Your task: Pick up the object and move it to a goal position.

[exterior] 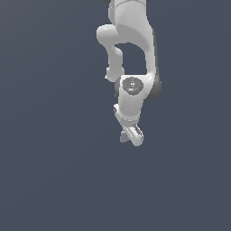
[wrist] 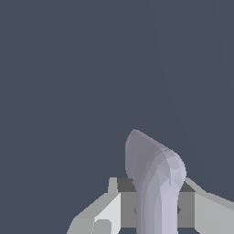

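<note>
The object (wrist: 155,178) is a pale lavender-grey block with rounded edges. In the wrist view it stands between my gripper's (wrist: 156,208) two fingers, whose grey pads (wrist: 126,203) press against its sides. In the exterior view my gripper (exterior: 134,135) hangs below the glossy white arm (exterior: 131,40). Only a small lavender corner of the object (exterior: 123,135) shows at the exterior view's left of the fingers; the rest is hidden by the hand. The gripper is shut on the object.
A plain dark blue-grey surface (exterior: 54,171) fills both views. No other objects, edges or markers show.
</note>
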Motion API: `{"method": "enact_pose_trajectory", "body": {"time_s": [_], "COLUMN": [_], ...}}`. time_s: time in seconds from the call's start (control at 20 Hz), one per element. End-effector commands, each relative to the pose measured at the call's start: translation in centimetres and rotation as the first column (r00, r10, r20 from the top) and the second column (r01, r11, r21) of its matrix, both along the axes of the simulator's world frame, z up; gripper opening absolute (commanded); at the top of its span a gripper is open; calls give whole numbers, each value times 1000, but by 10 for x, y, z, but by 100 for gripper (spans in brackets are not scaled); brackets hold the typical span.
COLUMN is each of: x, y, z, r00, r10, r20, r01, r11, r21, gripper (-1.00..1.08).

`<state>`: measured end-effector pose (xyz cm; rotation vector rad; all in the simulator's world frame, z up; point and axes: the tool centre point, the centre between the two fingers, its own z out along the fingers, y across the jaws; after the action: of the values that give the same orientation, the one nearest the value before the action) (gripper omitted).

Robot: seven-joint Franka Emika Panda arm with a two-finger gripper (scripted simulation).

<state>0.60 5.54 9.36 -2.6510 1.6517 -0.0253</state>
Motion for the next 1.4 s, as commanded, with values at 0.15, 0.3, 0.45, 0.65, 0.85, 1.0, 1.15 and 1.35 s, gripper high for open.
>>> {"method": "enact_pose_trajectory", "body": {"time_s": [0.15,0.3,0.45,0.65,0.85,1.0,1.15,1.35], "x": [7,11,16,23,28,32,35,40], "y": [-17,-29,-43,-63,-82,-95,-108,-125], "z": [23,40,60,87,113,131,149,173], "r00": [998,995,990,978,963,949,935,913], "r10": [33,59,87,126,161,186,209,238], "r20": [45,77,115,168,218,253,288,332], "r01": [-34,-60,-90,-133,-174,-203,-231,-268], "r11": [999,998,996,991,984,978,972,962], "r21": [11,18,25,33,39,43,45,47], "gripper": [-100,-100,-100,-100,-100,-100,-100,-100]}}
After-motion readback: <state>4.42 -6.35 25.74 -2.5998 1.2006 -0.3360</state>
